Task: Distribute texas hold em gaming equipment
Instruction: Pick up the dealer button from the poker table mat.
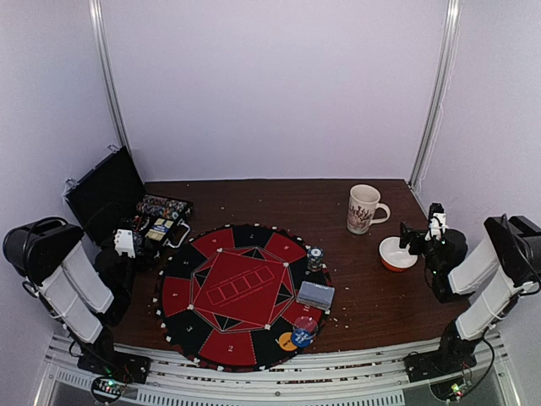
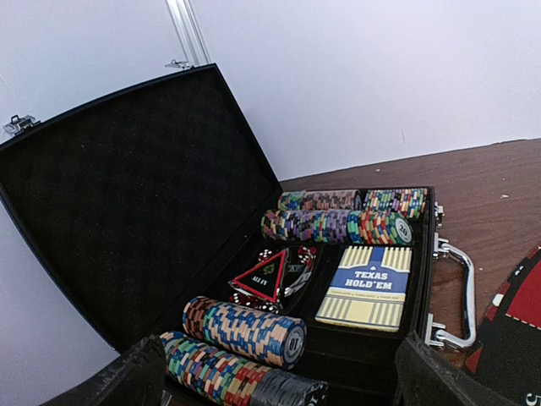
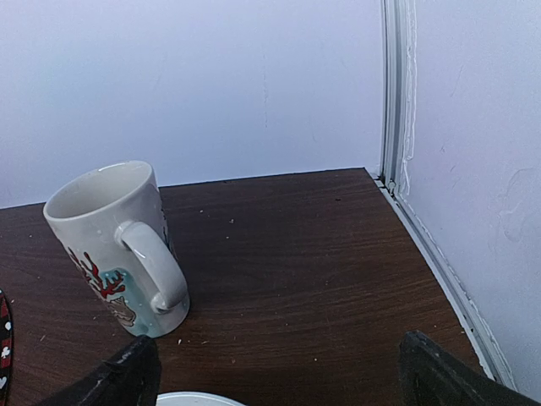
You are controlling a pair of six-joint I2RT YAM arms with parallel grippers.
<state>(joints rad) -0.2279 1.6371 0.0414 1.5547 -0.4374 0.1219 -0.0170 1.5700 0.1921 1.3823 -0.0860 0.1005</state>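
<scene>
Left hand (image 2: 279,382) is spread wide and grips nothing, its two black fingers (image 2: 127,376) framing the near end of an open black hard case (image 2: 127,211) on the dark wooden counter (image 1: 279,199). Just beyond the fingers lie two rows of multicoloured striped poker chips (image 2: 245,330) set on edge. Past them sit a red triangular marker (image 2: 262,277) and a blue-and-cream card box (image 2: 365,288) lettered TEXAS HOLD'EM, then two more chip rows (image 2: 338,226) at the far wall. From above, a round red-and-black felt mat (image 1: 228,292) lies just right of that hand. Its near right rim carries an orange chip (image 1: 287,342) beside a blue chip (image 1: 302,337), with a grey-blue deck of cards (image 1: 315,295) behind them and a short chip stack (image 1: 315,257) farther back. Right hand (image 3: 283,381) is likewise wide open and empty. The rim of a white-and-orange bowl (image 1: 396,254) shows between its fingers, and a white patterned mug (image 3: 118,245) stands upright beyond.
</scene>
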